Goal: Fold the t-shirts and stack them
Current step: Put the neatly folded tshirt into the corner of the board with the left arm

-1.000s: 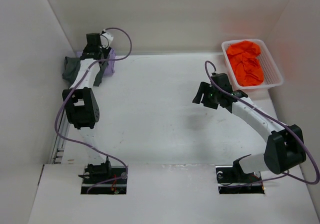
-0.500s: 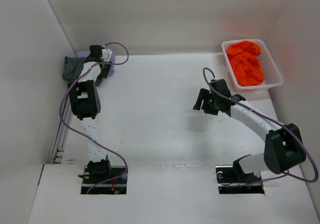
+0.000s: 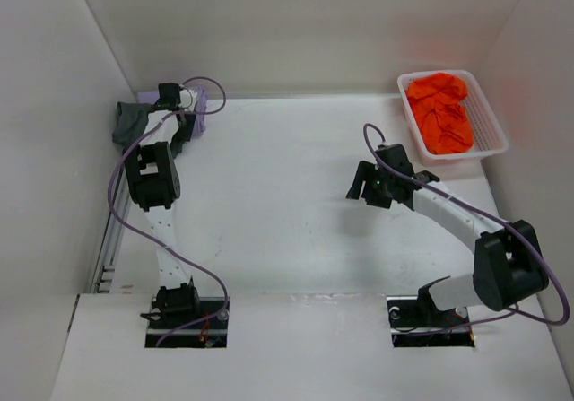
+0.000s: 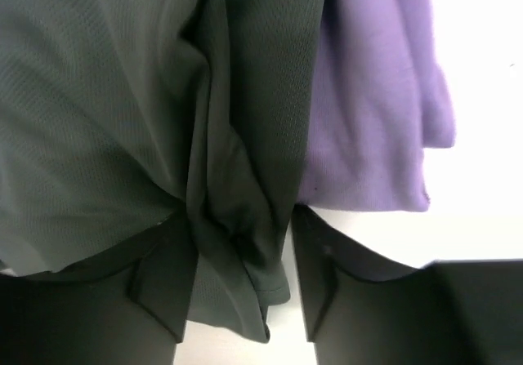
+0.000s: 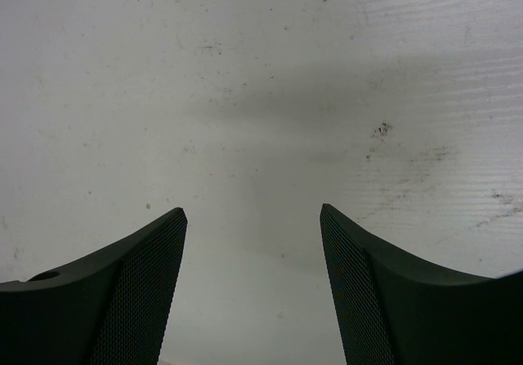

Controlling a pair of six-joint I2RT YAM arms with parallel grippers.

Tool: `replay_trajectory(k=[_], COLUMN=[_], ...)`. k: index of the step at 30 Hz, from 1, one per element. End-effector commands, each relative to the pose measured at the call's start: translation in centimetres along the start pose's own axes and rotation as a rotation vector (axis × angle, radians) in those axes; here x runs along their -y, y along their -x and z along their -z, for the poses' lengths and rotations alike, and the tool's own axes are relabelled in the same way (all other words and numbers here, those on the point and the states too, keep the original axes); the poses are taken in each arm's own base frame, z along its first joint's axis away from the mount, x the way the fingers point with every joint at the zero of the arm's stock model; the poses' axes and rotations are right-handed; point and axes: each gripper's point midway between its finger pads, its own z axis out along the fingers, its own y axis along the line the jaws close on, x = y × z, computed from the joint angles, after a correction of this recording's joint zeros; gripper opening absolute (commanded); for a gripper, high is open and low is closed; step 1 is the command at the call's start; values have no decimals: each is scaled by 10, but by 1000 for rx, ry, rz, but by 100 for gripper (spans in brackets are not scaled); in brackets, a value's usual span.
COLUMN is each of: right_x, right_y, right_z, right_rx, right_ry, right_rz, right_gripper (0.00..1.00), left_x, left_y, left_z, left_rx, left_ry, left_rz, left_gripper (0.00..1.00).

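The dark grey t-shirt (image 3: 128, 121) lies bunched on the lavender purple t-shirt (image 3: 200, 114) in the table's back left corner. My left gripper (image 3: 176, 112) is down on them. In the left wrist view a gathered fold of the dark grey t-shirt (image 4: 237, 218) sits between its fingers (image 4: 163, 275). The jaws stand partly closed around the fold, and a thin gap shows beside the right finger. The purple t-shirt (image 4: 376, 120) lies just beyond. My right gripper (image 3: 366, 182) hovers open over bare table, holding nothing (image 5: 253, 218). The bright orange t-shirt (image 3: 439, 109) lies crumpled in the basket.
A white mesh basket (image 3: 491, 118) stands at the back right against the wall. White walls close in the table on the left, back and right. The left arm's purple cable (image 3: 115, 195) loops beside the left wall.
The left arm lowered onto the shirts, its jaws narrowing round the grey fold. The right gripper shifted only slightly.
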Motion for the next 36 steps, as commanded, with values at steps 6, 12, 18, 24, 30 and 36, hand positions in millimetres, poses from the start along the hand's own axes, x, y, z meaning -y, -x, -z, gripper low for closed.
replay_trajectory(k=[6,12,18,24,30,36], right_x=[-8,-9,-8,-9,-8,-9], right_y=[16,16,16,19,22,23], right_z=[-1,-5,-6,-6,-4,-4], right_rx=[40,31,30,29,31,23], right_ry=[33,29,25,27,22,23], right_rz=[9,13,11,15,18,21], right_gripper=[71,71,72,72,72,72], left_x=[-11,-12,-1,18,34,45], left_y=[7,17,51,88,103,89], left_z=[16,27,52,70,73,60], left_rx=[5,38,136,215,237,182], left_ry=[30,25,-42,-126,-168,-169], left_rz=[5,2,6,29,43,17], left_gripper=[24,8,3,1,1,13])
